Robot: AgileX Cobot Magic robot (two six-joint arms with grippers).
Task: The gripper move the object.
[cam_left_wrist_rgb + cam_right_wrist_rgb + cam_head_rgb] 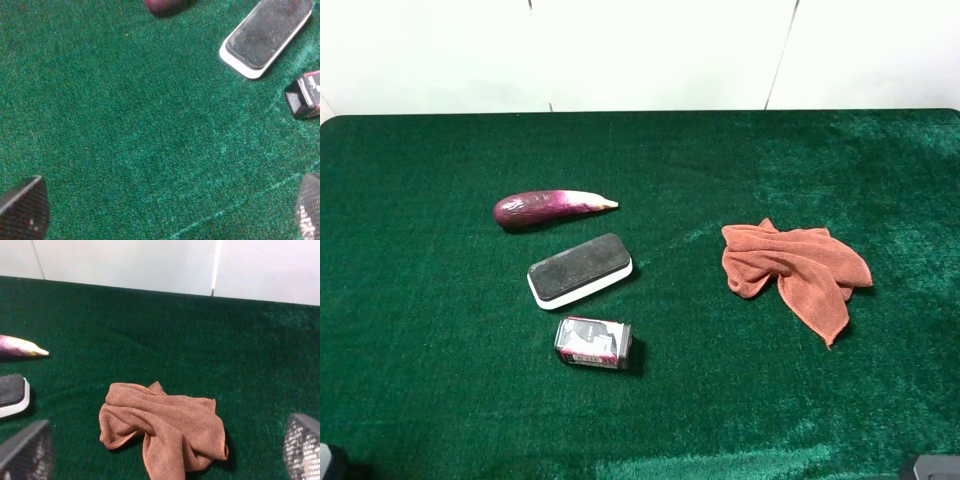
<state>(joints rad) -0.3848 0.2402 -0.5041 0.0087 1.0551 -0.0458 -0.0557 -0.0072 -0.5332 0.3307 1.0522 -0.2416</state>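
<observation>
Both end effectors gape wide, well apart from the eggplant (552, 208).

Eggplant (165, 6): left wrist view, blurred and cut by the edge beyond the eraser block (265, 36).
Small packet (306, 94): edge-cut beside the eraser block, label unreadable.

One eggplant (552, 208), one eraser (580, 269), one cloth (794, 270), one packet (593, 342)

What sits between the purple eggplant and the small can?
In the exterior high view, the black-topped white eraser block lies between the glossy purple eggplant and the small maroon-and-white can.
</observation>
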